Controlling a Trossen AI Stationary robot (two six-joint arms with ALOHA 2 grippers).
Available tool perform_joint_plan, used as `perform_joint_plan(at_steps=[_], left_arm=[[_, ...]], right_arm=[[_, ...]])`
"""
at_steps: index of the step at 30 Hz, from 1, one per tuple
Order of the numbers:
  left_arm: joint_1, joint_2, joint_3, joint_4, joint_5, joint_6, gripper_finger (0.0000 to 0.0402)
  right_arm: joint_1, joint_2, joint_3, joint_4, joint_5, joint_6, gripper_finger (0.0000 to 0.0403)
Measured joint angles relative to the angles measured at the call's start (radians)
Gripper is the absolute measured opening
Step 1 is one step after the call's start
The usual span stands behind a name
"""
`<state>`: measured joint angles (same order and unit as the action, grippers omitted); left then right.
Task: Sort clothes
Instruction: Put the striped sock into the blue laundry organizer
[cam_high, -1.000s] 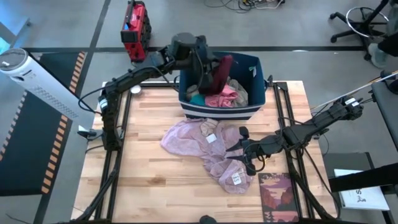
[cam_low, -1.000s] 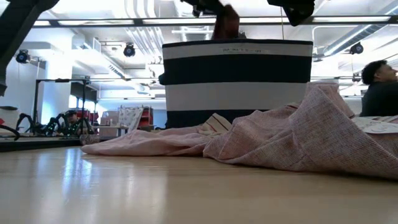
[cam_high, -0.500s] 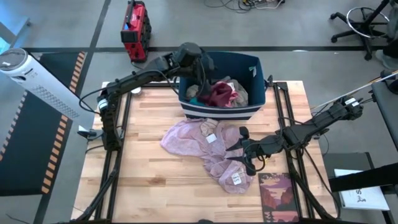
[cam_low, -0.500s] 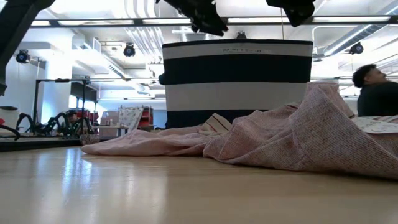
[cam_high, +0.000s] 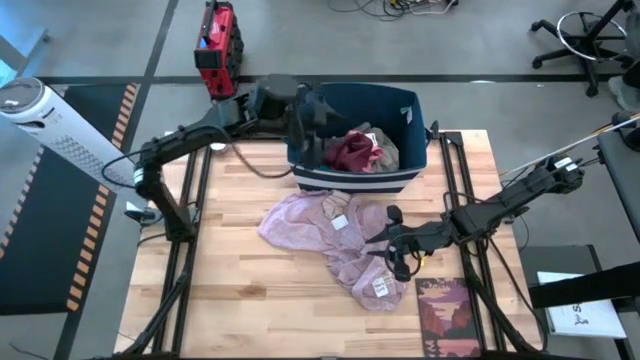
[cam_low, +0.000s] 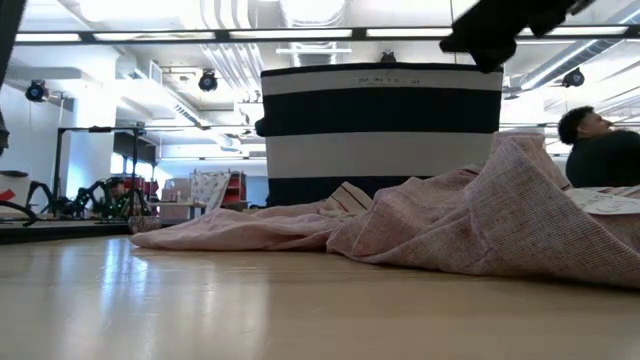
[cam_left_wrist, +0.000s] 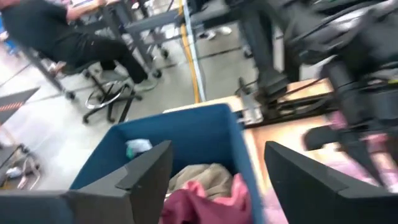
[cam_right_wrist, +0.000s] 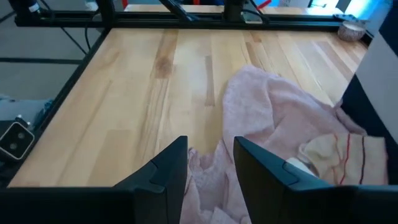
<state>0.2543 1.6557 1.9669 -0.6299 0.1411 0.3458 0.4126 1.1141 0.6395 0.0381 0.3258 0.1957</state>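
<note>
A mauve-pink garment (cam_high: 320, 228) (cam_low: 450, 220) (cam_right_wrist: 280, 112) lies crumpled on the wooden table, with white tags on it. Behind it stands the dark blue bin (cam_high: 412, 105) (cam_low: 380, 130) (cam_left_wrist: 186, 130). In the bin lie a maroon garment (cam_high: 350, 150) (cam_left_wrist: 199, 205) and a tan one (cam_high: 384, 148), with a teal bit (cam_high: 314, 160) beside them. My left gripper (cam_high: 312, 125) (cam_left_wrist: 214, 149) hangs open over the bin's left wall, with nothing between its fingers. My right gripper (cam_high: 392, 243) (cam_right_wrist: 210, 146) hovers over the pink garment's right part with its fingers apart. In the low view it (cam_low: 470, 45) stands clear above the cloth.
A reddish-brown printed sheet (cam_high: 445, 315) lies at the table's near right corner. Black frame rails run along both table sides. On the floor beyond stand a red box (cam_high: 215, 45) and a white device (cam_high: 60, 130). A person (cam_low: 600, 150) sits in the room behind.
My left gripper held the maroon garment up over the bin, then opened. The garment has fallen into the bin onto a pink one. The gripper has drawn back toward the table's left, over the bin's left wall. My right gripper shows lower in the low view.
</note>
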Motion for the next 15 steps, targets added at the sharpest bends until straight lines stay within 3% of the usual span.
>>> perform_joint_plan(at_steps=[9, 15], left_arm=[[-0.135, -0.237, -0.290, 0.026, -0.001, -0.107, 0.0164], [-0.252, -0.418, -0.571, 0.155, -0.153, -0.163, 0.0122]], right_arm=[[0.000, 0.000, -0.099, 0.109, 0.018, 0.067, 0.0133], [0.000, 0.000, -0.103, 0.109, 0.042, 0.073, 0.0133]])
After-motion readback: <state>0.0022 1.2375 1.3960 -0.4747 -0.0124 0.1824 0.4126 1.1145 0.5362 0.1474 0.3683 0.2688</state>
